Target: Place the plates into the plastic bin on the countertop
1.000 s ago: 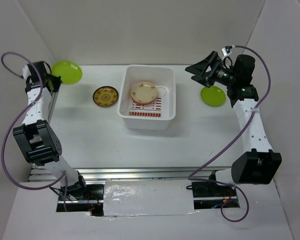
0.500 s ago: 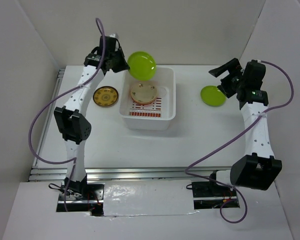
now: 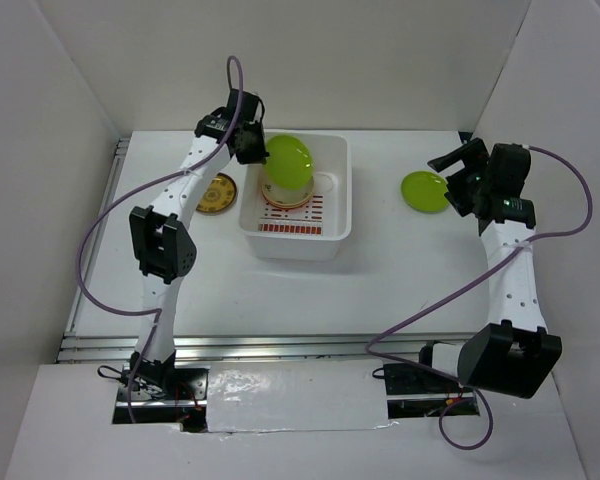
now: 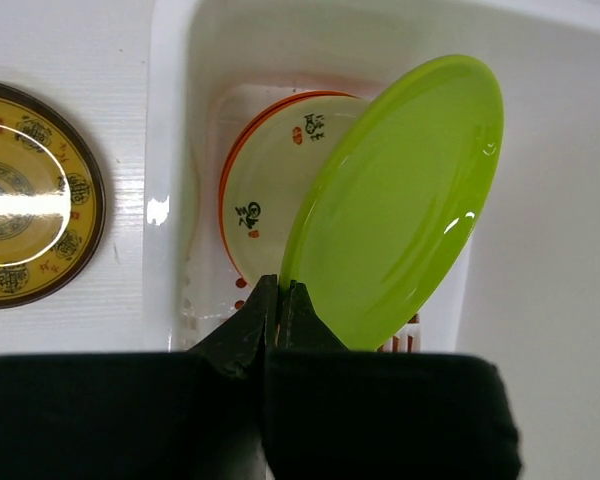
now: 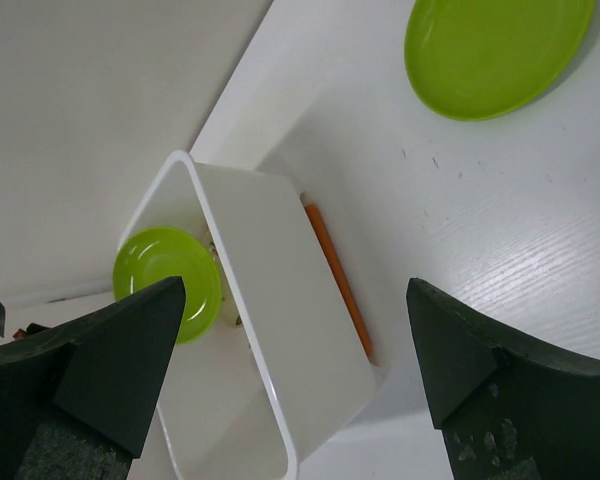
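left jaws: clamped shut on the bottom rim of a glossy lime green round plate (image 4: 395, 200), pinching it edge-on

held plate: tilted up on its edge, hanging over the back part of the white rectangular plastic bin (image 3: 290, 245); can't tell if it's touching anything under it

inside the bin: a cream round plate with little specks (image 4: 260, 190) lies flat on the base with an orange edge showing around it; the green one partly hides it from the left wrist view; red slot markings (image 3: 295, 225) show on the base nearer the front wall

right jaws: wide apart, nothing in them, hovering over the right side of the white desk (image 3: 400, 270)

second lime green round plate (image 3: 425, 190): lying flat on the desk, well to the right of the bin, just beside the right jaws

brown-and-gold patterned round plate (image 3: 215, 195): flat on the desk just left of the bin, partly under the left arm in the top view

bin: sitting mid-desk toward the back, between the two loose plates
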